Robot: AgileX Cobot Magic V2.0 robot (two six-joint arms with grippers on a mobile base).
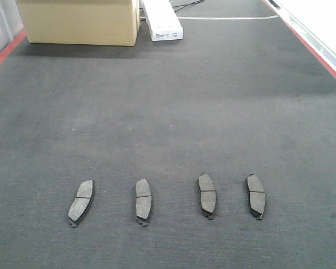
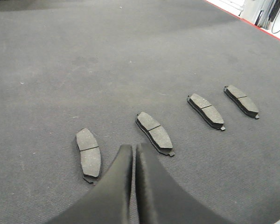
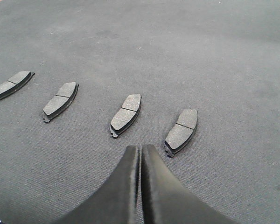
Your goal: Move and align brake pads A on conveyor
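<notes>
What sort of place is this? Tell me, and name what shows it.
Probably a factory or workshop conveyor line. A wide charcoal belt with red edge strips carries four brake pads laid in a row, and a cardboard box stands at the far end. Both arms' jaws are shut, above the belt.

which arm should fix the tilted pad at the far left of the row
Left. The tilted pad lies just beside the shut left gripper; the right gripper sits by the opposite end.

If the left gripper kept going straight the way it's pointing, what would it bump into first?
Probably nothing but the conveyor. The left gripper, shut, points into the gap between the leftmost brake pad and the second brake pad. It might clip the second one; depth is hard to judge.
</notes>
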